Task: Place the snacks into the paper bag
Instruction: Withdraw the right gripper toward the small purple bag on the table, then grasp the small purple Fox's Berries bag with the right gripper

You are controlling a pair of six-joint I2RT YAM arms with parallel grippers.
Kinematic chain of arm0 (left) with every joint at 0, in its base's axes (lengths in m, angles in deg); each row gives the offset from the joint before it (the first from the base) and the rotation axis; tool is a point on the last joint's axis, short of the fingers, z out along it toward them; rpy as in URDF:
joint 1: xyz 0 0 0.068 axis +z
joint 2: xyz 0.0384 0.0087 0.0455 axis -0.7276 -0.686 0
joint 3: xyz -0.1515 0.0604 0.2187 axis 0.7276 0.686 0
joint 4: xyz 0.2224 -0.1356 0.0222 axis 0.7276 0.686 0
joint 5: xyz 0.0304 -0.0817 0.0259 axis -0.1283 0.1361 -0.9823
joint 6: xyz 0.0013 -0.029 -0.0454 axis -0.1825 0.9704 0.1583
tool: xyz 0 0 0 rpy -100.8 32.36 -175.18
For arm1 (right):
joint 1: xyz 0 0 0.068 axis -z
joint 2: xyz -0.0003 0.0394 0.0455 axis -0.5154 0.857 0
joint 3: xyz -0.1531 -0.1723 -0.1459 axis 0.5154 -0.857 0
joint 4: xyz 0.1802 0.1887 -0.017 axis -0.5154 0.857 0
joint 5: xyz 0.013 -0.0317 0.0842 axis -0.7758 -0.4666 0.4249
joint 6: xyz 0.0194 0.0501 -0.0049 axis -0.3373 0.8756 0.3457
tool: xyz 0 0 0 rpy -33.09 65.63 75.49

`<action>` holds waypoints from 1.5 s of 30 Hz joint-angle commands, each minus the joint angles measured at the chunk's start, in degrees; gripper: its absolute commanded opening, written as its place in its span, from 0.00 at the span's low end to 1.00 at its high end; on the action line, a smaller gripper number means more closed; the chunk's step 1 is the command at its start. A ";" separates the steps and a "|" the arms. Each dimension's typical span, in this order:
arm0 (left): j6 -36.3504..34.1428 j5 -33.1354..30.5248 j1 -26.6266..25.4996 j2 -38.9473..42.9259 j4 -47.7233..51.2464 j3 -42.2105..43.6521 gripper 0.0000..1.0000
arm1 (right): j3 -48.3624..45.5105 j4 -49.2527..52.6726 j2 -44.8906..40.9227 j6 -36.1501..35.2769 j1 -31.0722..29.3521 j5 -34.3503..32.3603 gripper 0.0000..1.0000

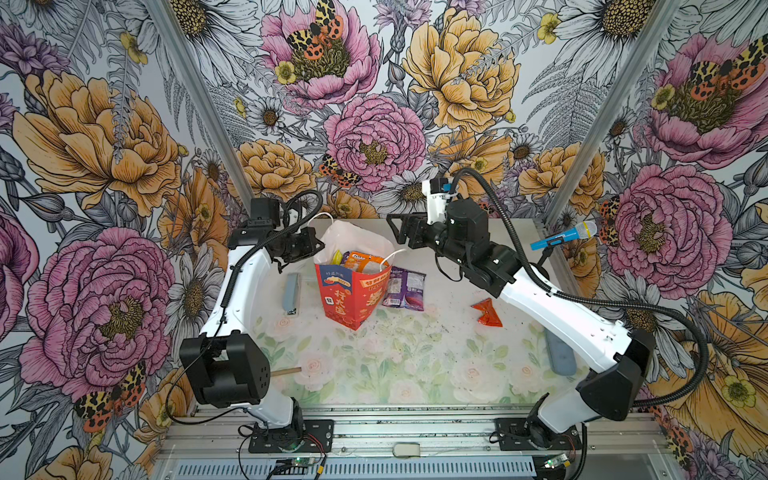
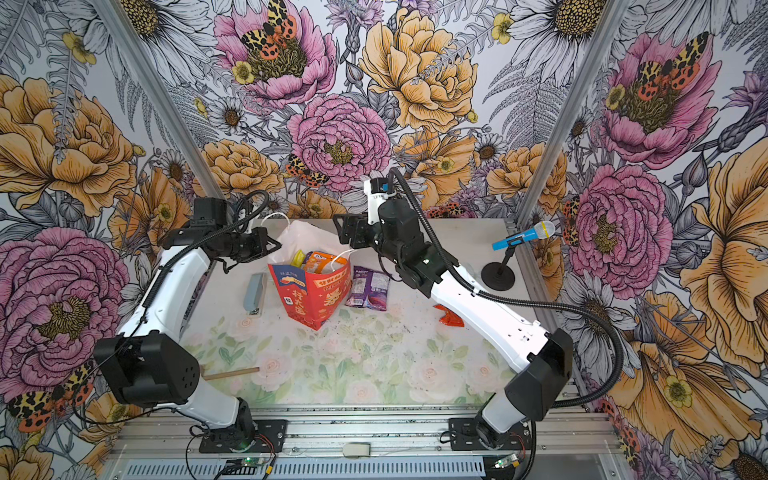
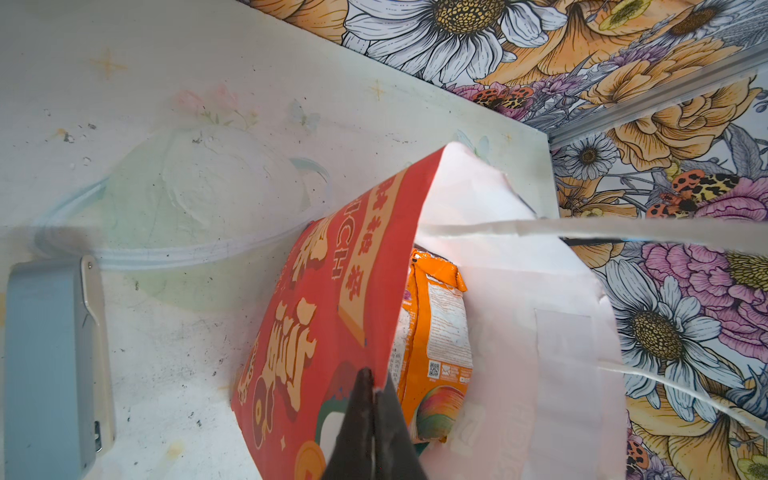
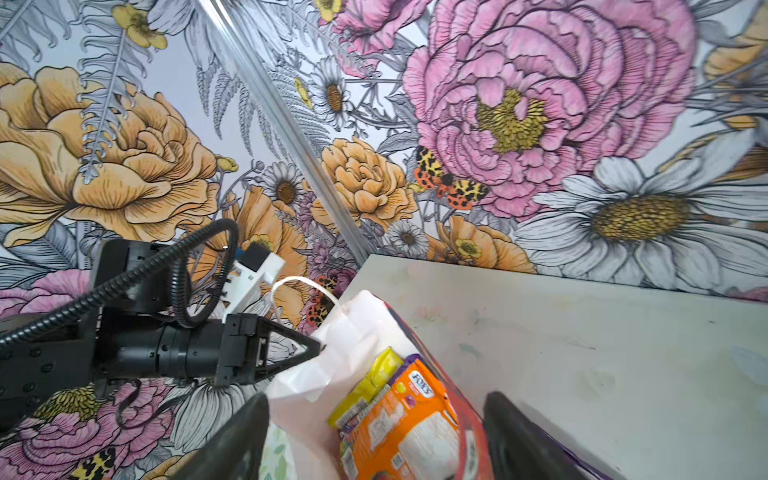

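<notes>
The red paper bag (image 1: pixel 353 299) (image 2: pixel 309 299) stands upright mid-table with its white inside showing. My left gripper (image 1: pixel 322 245) (image 2: pixel 279 245) (image 3: pixel 374 384) is shut on the bag's left rim, as the right wrist view shows too (image 4: pixel 316 347). An orange packet (image 1: pixel 363 262) (image 3: pixel 440 332) (image 4: pixel 407 428) and a yellow packet (image 1: pixel 337 257) (image 4: pixel 374 378) stick up inside the bag. My right gripper (image 1: pixel 392 230) (image 2: pixel 338 228) (image 4: pixel 374 419) hangs open above the bag's mouth, holding nothing. A purple packet (image 1: pixel 405 289) (image 2: pixel 368 289) lies right of the bag. Farther right lies a red-orange triangular packet (image 1: pixel 486 311) (image 2: pixel 451 318).
A grey block (image 1: pixel 292 291) (image 3: pixel 45 353) lies just left of the bag. A blue toy microphone (image 1: pixel 565 237) (image 2: pixel 523 235) stands on its stand at the back right. A grey-blue object (image 1: pixel 561 357) lies by the right arm, a wooden stick (image 1: pixel 286 371) near the left arm.
</notes>
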 commanded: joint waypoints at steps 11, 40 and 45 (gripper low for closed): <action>0.29 -1.25 -0.33 0.43 -0.21 0.86 0.00 | -31.52 -1.82 -17.11 11.39 5.47 -6.60 0.83; 0.44 -0.66 -0.40 0.92 -0.19 0.79 0.00 | -27.24 -8.12 14.76 13.30 8.79 7.88 0.68; 0.46 -0.75 -0.33 0.97 -0.21 0.81 0.00 | -24.42 -9.27 19.15 13.56 8.99 9.31 0.67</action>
